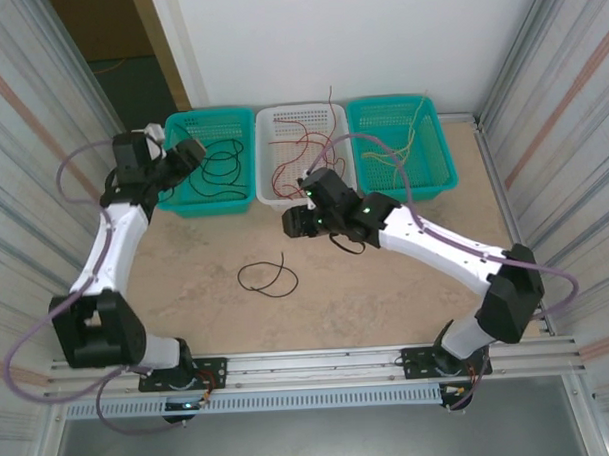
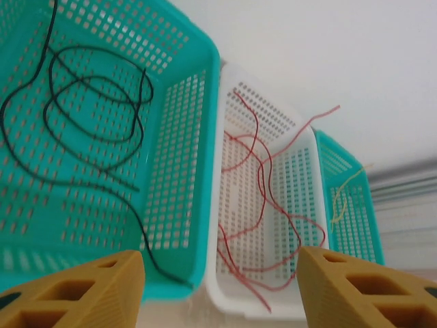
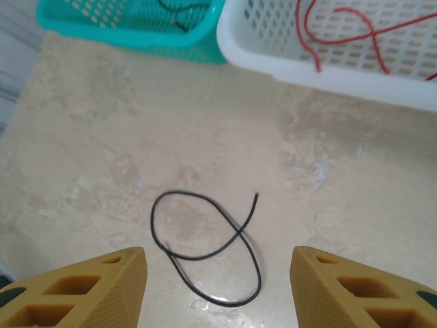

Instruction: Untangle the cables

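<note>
Three slotted plastic baskets line the far edge of the bench (image 1: 387, 295), a mottled beige, stone-look surface. The teal left basket (image 1: 209, 206) sits by the far-left corner, the white middle basket (image 1: 299, 201) comes next, and the teal right basket (image 1: 408, 192) sits toward the far-right corner. Each is rectangular with a rounded rim and stands just beside its neighbour. The cables lie sorted by colour. Thin black cables (image 2: 102, 140) coil in overlapping loops in the left basket. Thin red cables (image 2: 263, 178) wander across the middle basket, one end rising past its rim. Yellowish cables (image 2: 339, 198) lie in the right basket. How many strands each basket holds cannot be counted from the tangle. One loose black cable (image 3: 237, 236) lies alone on the bare bench near its middle, a little toward the left edge, curled into a single loop that crosses itself once, both ends free. Two white arms with black joints reach in from the near edge. The left fingers (image 2: 68, 294), a pair of mustard-coloured wedges with hollow cut-outs, hang over the left part of the left basket, spread apart with nothing between them. The right fingers (image 3: 75, 290), a matching pair, hover above the bench between the loose black cable and the middle basket, likewise parted, gripping nothing and not touching the wire.
</note>
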You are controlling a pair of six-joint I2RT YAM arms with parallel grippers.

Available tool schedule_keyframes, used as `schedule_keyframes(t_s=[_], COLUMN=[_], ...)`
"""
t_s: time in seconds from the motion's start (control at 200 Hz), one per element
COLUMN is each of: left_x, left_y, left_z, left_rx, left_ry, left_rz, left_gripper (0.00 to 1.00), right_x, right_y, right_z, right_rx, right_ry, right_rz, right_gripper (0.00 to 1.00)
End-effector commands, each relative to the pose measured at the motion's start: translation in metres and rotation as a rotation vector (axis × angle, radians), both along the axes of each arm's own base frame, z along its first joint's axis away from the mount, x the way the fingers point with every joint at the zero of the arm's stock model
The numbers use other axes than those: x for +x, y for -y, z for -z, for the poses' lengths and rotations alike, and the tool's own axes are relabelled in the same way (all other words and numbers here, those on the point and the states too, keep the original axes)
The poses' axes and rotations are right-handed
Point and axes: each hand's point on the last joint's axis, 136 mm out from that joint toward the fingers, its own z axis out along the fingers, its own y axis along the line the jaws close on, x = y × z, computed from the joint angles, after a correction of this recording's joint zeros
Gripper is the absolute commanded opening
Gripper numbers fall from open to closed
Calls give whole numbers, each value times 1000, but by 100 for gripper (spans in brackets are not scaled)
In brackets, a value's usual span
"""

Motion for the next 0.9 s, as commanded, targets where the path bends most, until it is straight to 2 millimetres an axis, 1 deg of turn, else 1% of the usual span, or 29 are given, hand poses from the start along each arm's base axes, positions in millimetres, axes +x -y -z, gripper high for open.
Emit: schedule_keyframes(t_s=[0.0, 0.095, 0.21, 0.296, 0.366, 0.431, 0.466, 0.666, 0.776, 0.827, 0.892], left_x=[-41, -76, -114, -133, -145, -151, -153, -152, -148, -147, -145], left_y=[17, 33, 42, 45, 46, 45, 45, 48, 50, 51, 52], left_z=[19, 40, 62, 77, 91, 101, 103, 105, 106, 106, 105], left_rx=[31, 102, 164, 167, 146, 135, 131, 117, 110, 107, 103], left_ry=[-50, -93, -136, -157, -180, -208, -213, -213, -214, -212, -210], left_rz=[30, 90, 134, 147, 152, 147, 145, 156, 156, 158, 160], left_gripper=[59, 57, 54, 52, 50, 49, 47, 46, 46, 45, 45], right_x=[-7, -15, -21, -28, -30, -31, -31, -38, -39, -39, -39], right_y=[-8, -11, -7, -9, -13, -11, -9, -8, -2, 0, 0], right_z=[18, 48, 88, 114, 128, 139, 143, 164, 174, 177, 179], right_rx=[-84, -156, -266, -305, -326, -369, -385, -423, -456, -467, -472], right_ry=[-14, -64, -130, -189, -213, -224, -234, -290, -298, -300, -300], right_rz=[-35, -39, 5, 17, 13, 25, 33, 25, 31, 32, 28], right_gripper=[56, 55, 52, 50, 49, 48, 48, 44, 41, 37, 30])
